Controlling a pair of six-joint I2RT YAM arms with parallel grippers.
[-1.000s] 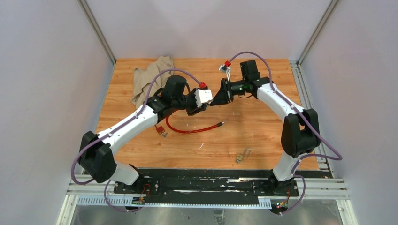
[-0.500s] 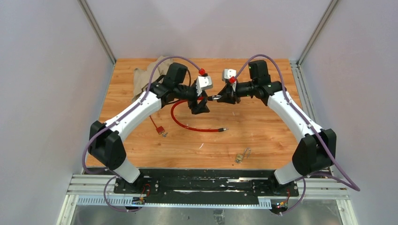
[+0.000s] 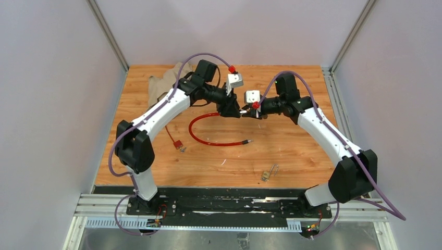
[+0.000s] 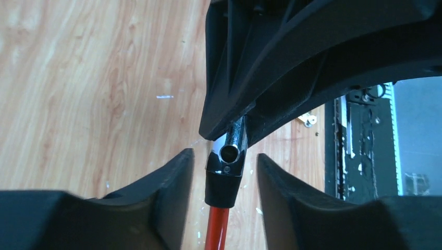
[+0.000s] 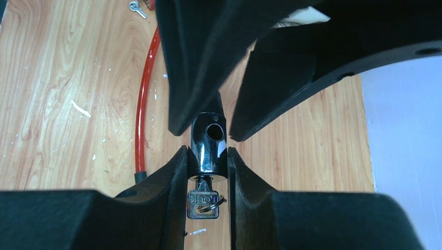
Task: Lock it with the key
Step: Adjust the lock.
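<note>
You're looking down on a wood-grain tabletop (image 3: 292, 156), warm orange boards flecked with small white scuffs. Pale grey walls (image 3: 47, 104) close you in on the left, back and right, and aluminium posts (image 3: 107, 34) slant up from the two far corners. Along the near edge a black base plate (image 3: 229, 202) sits on silver rails (image 3: 234, 214). The light is soft and even.

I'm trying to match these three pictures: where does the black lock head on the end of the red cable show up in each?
Top external: upper centre, tiny, the black lock head at the lifted end of the red cable.
Left wrist: lower centre, cable running down from it.
Right wrist: centre, cable to its left.
Shared landmark: the red cable.
</note>
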